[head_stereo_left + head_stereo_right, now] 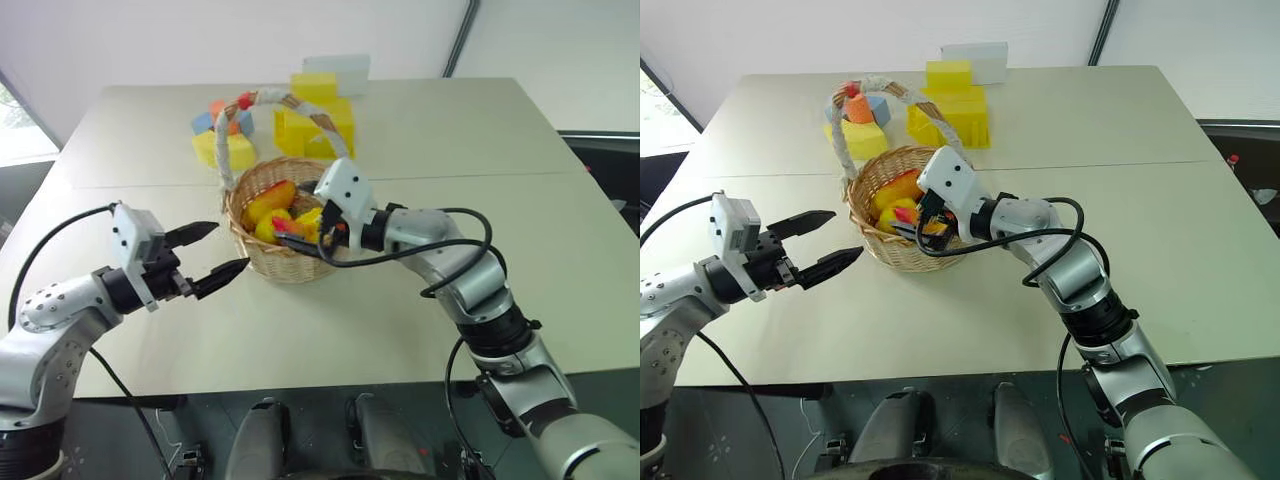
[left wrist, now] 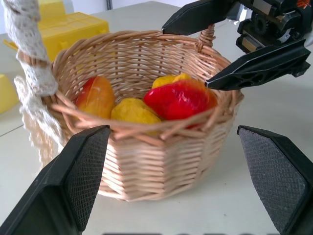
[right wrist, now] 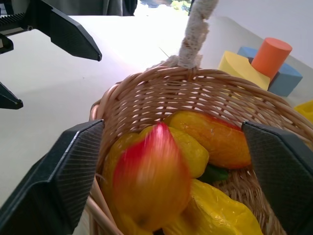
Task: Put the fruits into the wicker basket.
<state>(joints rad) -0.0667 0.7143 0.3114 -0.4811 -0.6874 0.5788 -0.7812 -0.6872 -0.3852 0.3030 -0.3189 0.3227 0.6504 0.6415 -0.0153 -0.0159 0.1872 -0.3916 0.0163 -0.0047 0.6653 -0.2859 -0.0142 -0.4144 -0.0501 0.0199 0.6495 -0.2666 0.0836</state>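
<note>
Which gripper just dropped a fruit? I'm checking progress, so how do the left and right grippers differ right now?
The right gripper reaches over the wicker basket above the fruits; the left gripper hangs beside the basket, over bare table. The right one points toward the robot's left, the left one toward its right. Both are open and empty.

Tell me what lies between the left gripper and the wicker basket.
Only bare tabletop: the left gripper is open beside the wicker basket, apart from its wall, as the left eye view shows.
</note>
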